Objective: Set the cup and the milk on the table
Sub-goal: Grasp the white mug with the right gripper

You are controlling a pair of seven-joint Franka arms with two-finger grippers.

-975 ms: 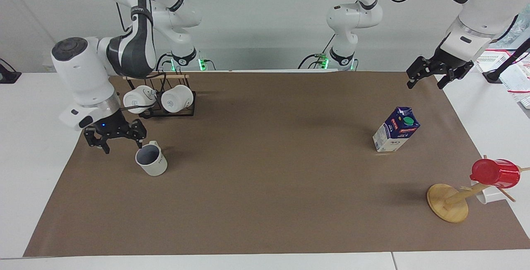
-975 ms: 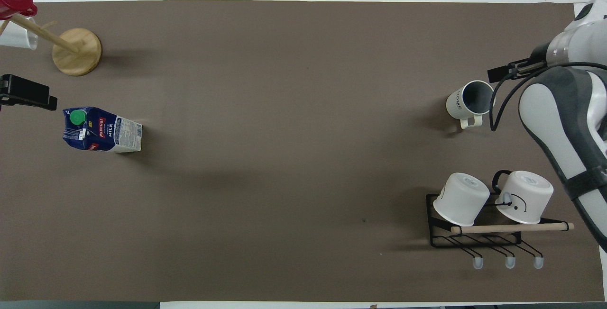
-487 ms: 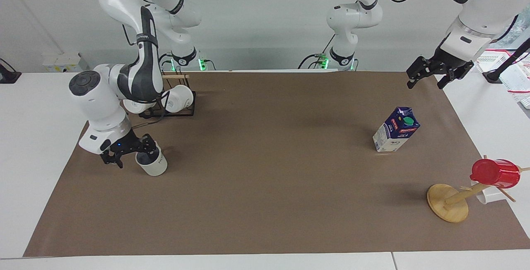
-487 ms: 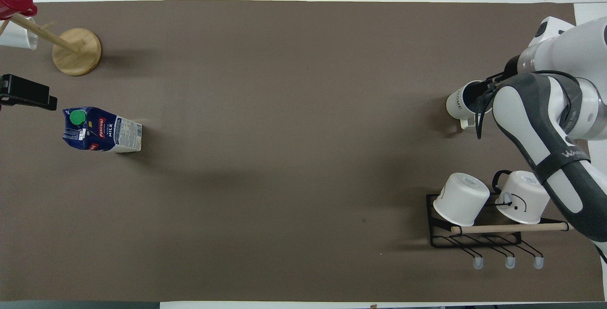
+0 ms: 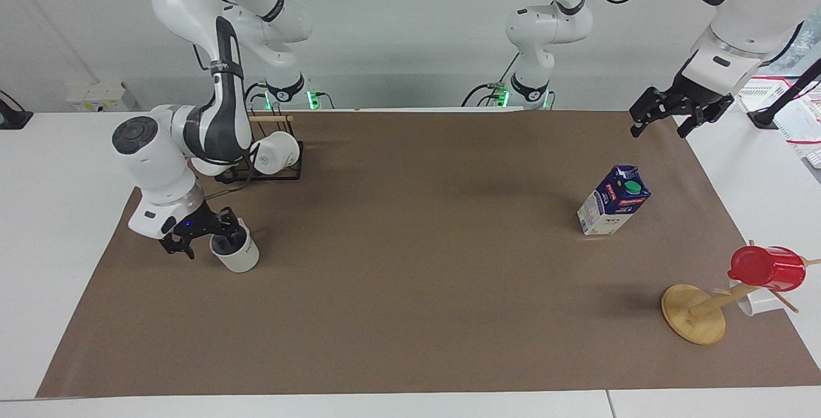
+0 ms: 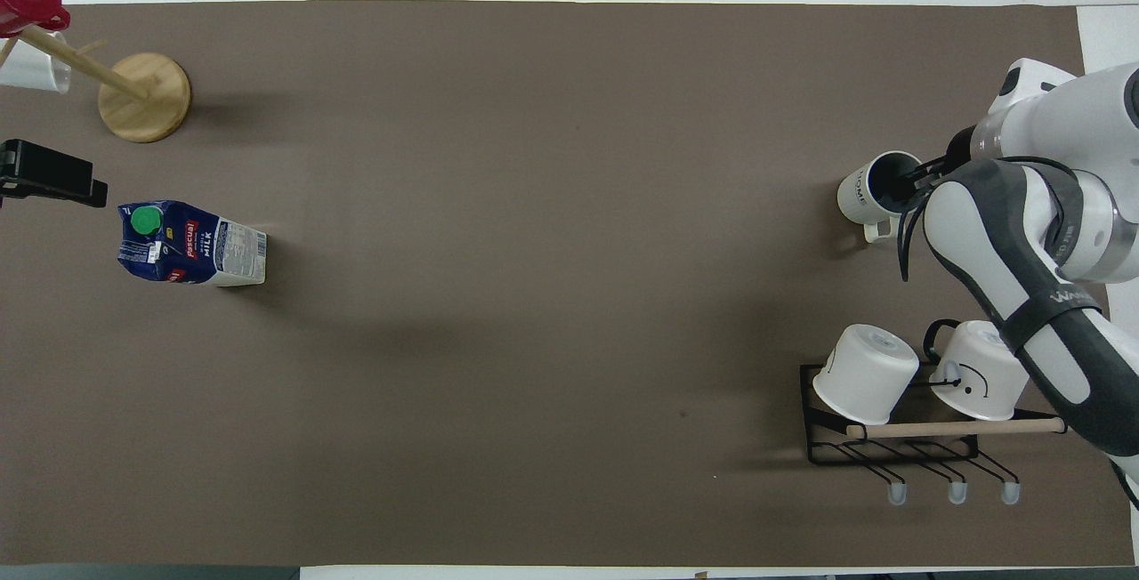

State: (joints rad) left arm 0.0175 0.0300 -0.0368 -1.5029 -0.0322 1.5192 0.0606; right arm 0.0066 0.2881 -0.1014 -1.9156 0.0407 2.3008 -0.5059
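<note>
The cup stands upright on the brown sheet of the table at the right arm's end; it also shows in the overhead view. My right gripper is low beside it and open, with one finger over the cup's mouth and the other outside the wall; in the overhead view the arm hides part of the cup. The milk stands upright on the sheet at the left arm's end, also seen in the overhead view. My left gripper is open and waits in the air above the sheet's corner.
A black rack with two white mugs stands nearer to the robots than the cup, also in the overhead view. A wooden mug tree with a red cup stands farther from the robots than the milk.
My right gripper has come down and moved in onto the cup, one finger now over its mouth. The cup, the milk and the left arm have not moved.
</note>
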